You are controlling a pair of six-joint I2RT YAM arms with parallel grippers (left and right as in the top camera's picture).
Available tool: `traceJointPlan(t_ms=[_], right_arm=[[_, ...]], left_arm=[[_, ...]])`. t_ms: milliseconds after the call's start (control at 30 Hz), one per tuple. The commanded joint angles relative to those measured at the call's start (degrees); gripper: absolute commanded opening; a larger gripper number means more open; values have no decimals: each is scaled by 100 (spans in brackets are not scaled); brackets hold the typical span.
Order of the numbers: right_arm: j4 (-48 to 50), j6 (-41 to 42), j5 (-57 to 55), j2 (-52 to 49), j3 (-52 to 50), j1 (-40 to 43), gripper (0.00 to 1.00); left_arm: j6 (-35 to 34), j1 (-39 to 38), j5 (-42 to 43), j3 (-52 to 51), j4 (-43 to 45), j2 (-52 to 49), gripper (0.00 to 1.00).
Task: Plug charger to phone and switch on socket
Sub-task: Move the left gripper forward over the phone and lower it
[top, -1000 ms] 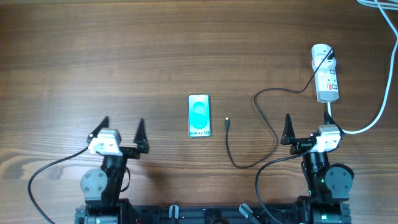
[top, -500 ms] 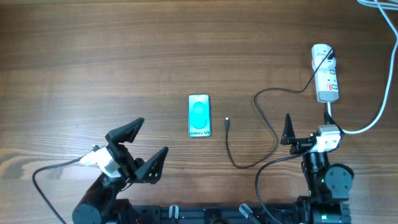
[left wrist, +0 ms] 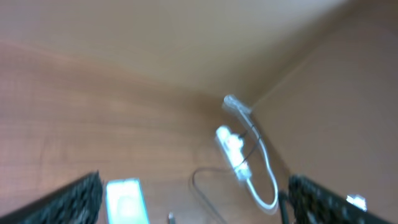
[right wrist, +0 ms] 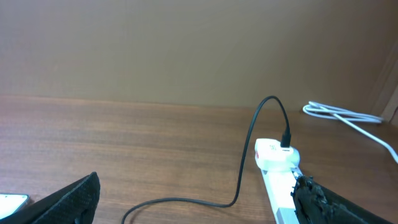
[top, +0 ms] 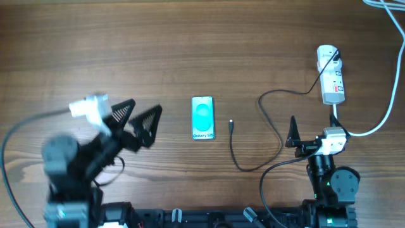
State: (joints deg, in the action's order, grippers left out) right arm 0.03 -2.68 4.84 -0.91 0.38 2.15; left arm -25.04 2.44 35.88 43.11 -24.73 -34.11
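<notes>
Phone (top: 202, 118) has just been neared by the left gripper (top: 144, 106) (spread wide, empty), but the charger (top: 231, 124) is not picked up yet.

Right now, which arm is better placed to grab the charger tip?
Right, probably. The right gripper is open and nearer the charger tip, with only the charger's cable between them. The left gripper would have to reach across the phone.
</notes>
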Motion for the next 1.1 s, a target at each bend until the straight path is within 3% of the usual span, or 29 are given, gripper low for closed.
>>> traceJointPlan(t_ms=[0, 167, 300, 400, 500, 667, 900, 1067], right_arm=[[9, -17, -57, 26, -9, -37, 100], [11, -20, -57, 26, -9, -37, 100], [11, -17, -57, 26, -9, -37, 100], [9, -17, -57, 26, -9, -37, 100], [11, -15, -57, 26, -9, -37, 100], [11, -15, -57, 26, -9, -37, 100], [9, -17, -57, 26, -9, -37, 100], [11, -20, -57, 26, -9, -37, 100]], left_arm=[[337, 42, -66, 1202, -739, -1215, 100], [-155, 39, 1082, 1467, -695, -2048, 100], [-157, -203, 1307, 1467, -837, -2406, 100], [-227, -702, 675, 1502, -1043, -2603, 100], [-243, -1499, -590, 1884, -1576, -2944, 100], [-286, -2691, -2367, 3460, -3045, -4207, 100], [-289, -3185, -2894, 6107, -5154, -6594, 100], [-286, -3198, -2889, 6511, -5342, -7637, 100]])
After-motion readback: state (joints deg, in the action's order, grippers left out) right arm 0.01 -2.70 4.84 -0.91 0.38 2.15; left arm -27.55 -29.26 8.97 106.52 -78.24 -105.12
